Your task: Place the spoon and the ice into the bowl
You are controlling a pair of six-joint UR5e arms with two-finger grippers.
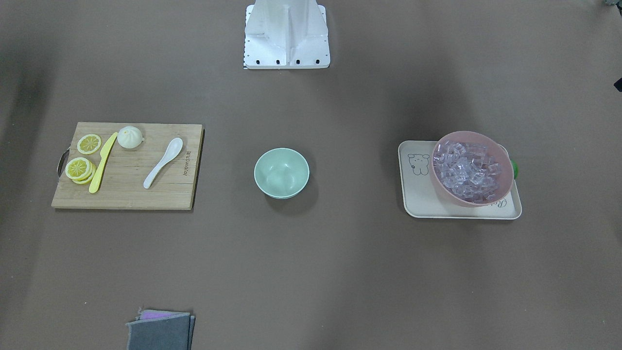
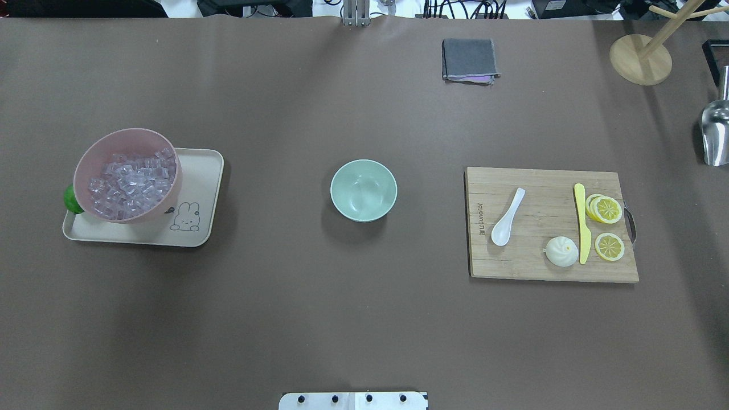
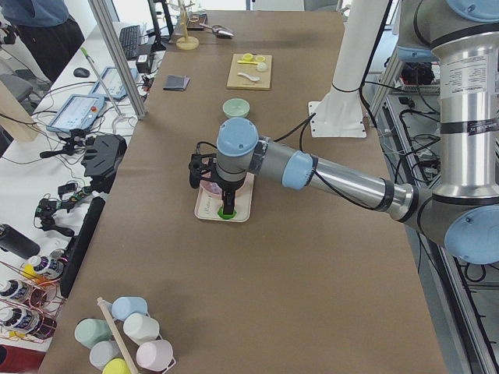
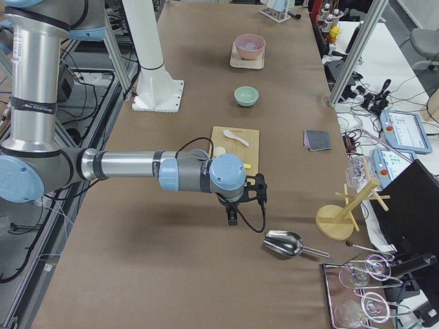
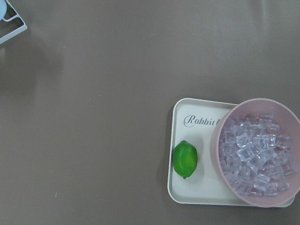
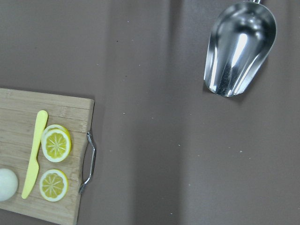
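The white spoon (image 2: 508, 217) lies on the wooden cutting board (image 2: 535, 265), scoop toward the robot; it also shows in the front view (image 1: 163, 163). The mint-green bowl (image 2: 363, 190) stands empty at the table's middle. Many clear ice cubes (image 2: 132, 183) fill the pink bowl (image 2: 128, 131) on a cream tray (image 2: 199, 171). My left gripper (image 3: 227, 204) hangs over the tray's near end. My right gripper (image 4: 233, 218) hangs beyond the board's end, near the metal scoop. I cannot tell whether either is open or shut.
The board also holds lemon slices (image 2: 607, 209), a yellow knife (image 2: 581, 222) and a white bun (image 2: 561, 251). A green lime (image 5: 185, 159) lies on the tray. A metal scoop (image 6: 239, 49), a wooden stand (image 2: 640, 59) and a folded grey cloth (image 2: 469, 60) lie further off.
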